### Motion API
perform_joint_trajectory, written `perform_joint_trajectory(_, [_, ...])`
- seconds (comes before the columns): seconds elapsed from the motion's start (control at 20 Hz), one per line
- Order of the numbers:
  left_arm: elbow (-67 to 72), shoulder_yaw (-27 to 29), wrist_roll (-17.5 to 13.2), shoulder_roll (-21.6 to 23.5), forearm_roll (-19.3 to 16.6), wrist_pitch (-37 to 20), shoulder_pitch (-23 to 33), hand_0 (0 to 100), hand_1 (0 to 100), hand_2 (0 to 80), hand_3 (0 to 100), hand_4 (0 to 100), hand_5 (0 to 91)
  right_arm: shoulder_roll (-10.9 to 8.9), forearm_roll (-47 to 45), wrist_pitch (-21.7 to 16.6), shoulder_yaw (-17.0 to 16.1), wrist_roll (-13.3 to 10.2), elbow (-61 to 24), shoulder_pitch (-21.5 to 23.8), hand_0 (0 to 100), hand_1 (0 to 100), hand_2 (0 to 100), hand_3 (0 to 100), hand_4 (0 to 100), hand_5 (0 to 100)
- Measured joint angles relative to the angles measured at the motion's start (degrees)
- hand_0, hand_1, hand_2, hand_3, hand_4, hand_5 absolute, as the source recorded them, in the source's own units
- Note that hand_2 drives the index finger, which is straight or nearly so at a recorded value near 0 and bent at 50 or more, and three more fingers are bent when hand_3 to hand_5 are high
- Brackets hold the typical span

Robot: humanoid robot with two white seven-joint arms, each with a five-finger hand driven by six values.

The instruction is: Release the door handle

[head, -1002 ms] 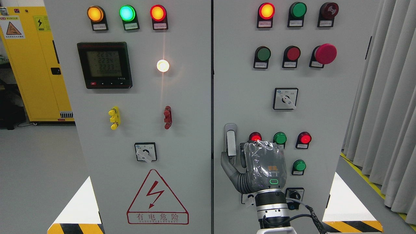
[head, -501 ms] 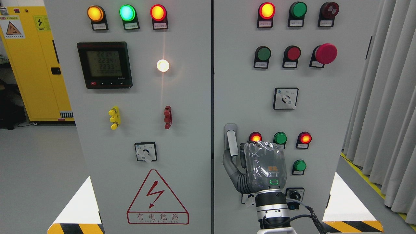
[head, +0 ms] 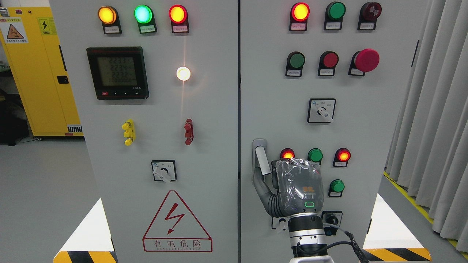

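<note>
Door handle [head: 261, 159] sits low on the left edge of the right cabinet door [head: 380, 120], its silver lever tilted slightly off vertical. My right hand [head: 298, 186], wrapped in clear plastic, is just beside it, thumb [head: 260, 184] hooked under the lever's lower end and touching it; the other fingers are hidden behind the back of my hand, so I cannot tell how firmly I grip. My left hand is out of sight.

I count two cabinet doors, ten round lamps and buttons on the right door including one big red mushroom button [head: 366, 60], four lit lamps on the left door [head: 212, 153], four rotary switches, and one meter [head: 117, 73].

Since a second ago the lever's lower end has swung right, and my thumb has slid up closer under it.

Below a red lightning triangle [head: 177, 221] reads "有电危险". The meter's digits are too blurred to read surely.
</note>
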Motion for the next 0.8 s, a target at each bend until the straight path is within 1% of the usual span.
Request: perform_joint_trajectory(0.8, [0.0, 0.0, 0.0, 0.0, 0.0, 0.0, 0.0, 12, 56, 0.0, 0, 0, 0.0, -0.04, 0.0, 0.1, -0.1, -0.2, -0.8, 0.6, 52, 41, 100, 100, 100, 100])
